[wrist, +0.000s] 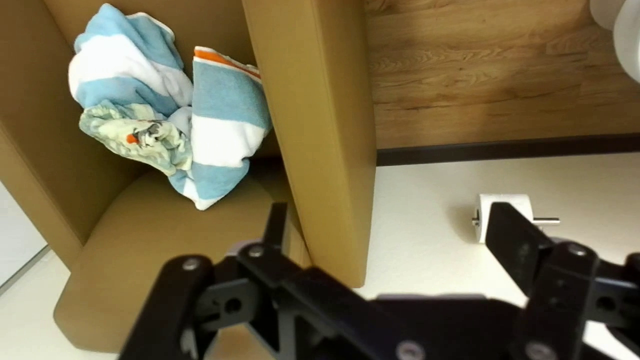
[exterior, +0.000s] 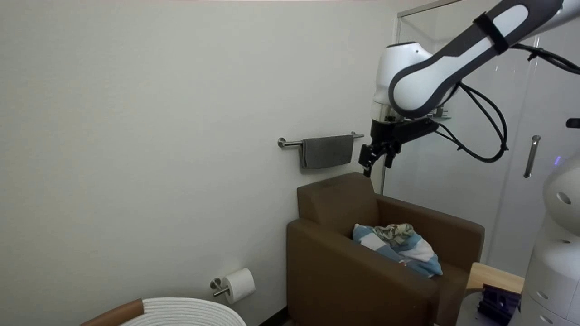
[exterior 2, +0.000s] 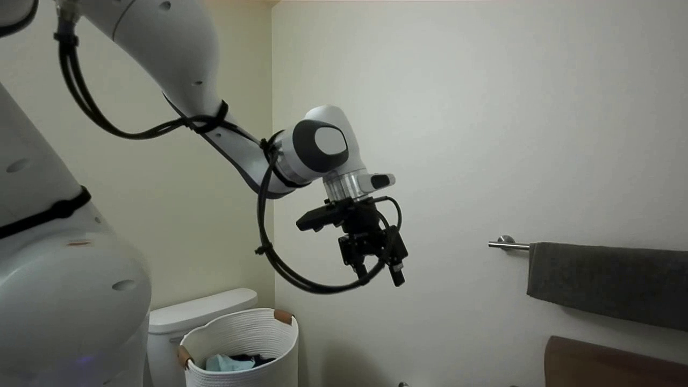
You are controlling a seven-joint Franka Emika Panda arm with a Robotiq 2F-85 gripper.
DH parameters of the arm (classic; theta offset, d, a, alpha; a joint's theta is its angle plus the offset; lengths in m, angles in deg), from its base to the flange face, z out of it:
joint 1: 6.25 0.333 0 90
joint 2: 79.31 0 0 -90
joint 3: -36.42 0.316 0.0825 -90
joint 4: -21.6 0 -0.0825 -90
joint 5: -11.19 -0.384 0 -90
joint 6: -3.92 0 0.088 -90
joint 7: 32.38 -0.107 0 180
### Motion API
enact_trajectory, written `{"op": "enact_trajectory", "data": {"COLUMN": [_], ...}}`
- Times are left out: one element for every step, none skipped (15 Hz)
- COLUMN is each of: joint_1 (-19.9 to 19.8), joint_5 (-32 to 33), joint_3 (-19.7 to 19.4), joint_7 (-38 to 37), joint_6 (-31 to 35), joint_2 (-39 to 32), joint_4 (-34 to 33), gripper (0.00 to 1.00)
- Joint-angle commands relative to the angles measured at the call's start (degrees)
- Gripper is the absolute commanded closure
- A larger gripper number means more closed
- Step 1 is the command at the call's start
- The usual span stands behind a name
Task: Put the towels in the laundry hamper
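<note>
Wrist view shows your jaws apart, so clear the brown armrest point(wrist: 312, 125) before pinching the crumpled pale-green patterned towel point(wrist: 140, 136) deeply.

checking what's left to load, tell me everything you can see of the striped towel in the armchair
The striped towel lies loosely crumpled on the seat of the brown armchair and looks soft, like terry. Broad light blue and white stripes cross it, with an orange band near one edge. A small pale greenish patterned towel rests bunched on top. One side passes behind the armrest in the wrist view, so contact there can't be told. The open hand is clear of it.
</note>
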Motion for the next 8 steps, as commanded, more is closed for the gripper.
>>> {"op": "enact_trajectory", "data": {"joint_1": [-5.48,-6.97,-7.23,-6.97,-7.49,-7.58,-7.52,-7.49], "joint_5": [1.13,1.36,-0.12,-0.26,-0.14,-0.08,-0.06,-0.04], "joint_3": [-4.60,-4.85,-4.91,-4.07,-4.51,-4.67,-4.65,-4.60], "joint_7": [5.64,5.21,4.51,4.54,4.45,4.39,4.36,4.34], "joint_6": [7.82,8.90,7.82,6.60,6.61,6.60,6.60,6.59], "joint_2": [-6.85,-8.45,-9.14,-5.48,-6.84,-7.76,-8.34,-8.54], "joint_4": [-0.83,-1.40,-1.67,-0.02,-0.51,-0.94,-1.27,-1.44], "gripper": [0.00,0.00,0.00,0.00,0.00,0.00,0.00,0.00]}}
